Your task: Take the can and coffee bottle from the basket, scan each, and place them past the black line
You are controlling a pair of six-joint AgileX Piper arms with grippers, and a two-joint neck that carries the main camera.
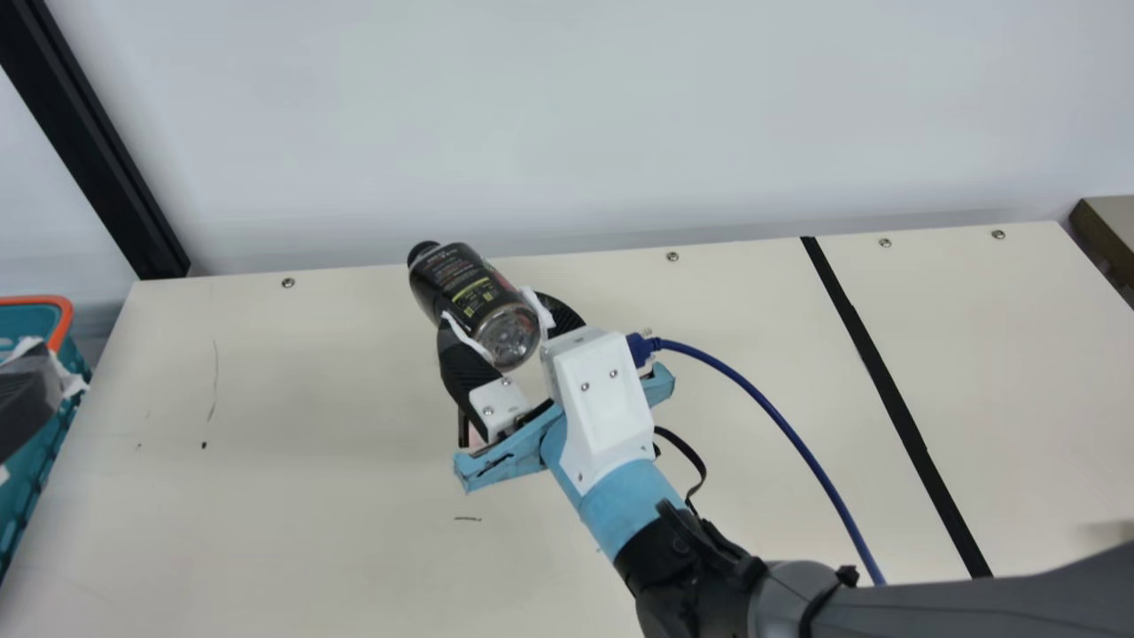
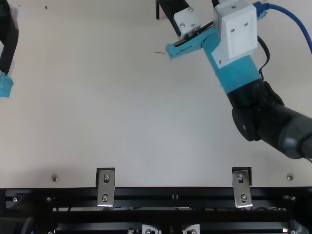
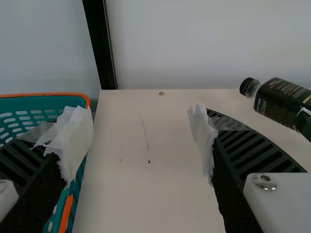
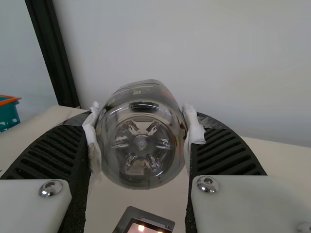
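Looking across a cream table (image 1: 301,549), crossed by a black line (image 1: 895,408). At its left end, a teal basket (image 1: 66,306) with orange rim. Near that, left claw (image 1: 35,399), wide and holding nothing. Left of the line, right claw (image 1: 498,321), closed round the base end of a dark coffee bottle (image 1: 469,288), slanted, cap pointing away from the wrist.

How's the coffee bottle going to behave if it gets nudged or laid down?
The coffee bottle has a round body, so it would likely roll if laid on its side. The right gripper holds it near its base, so a knock to the cap might swivel it. It's probably light: the clear base shows no dark liquid.
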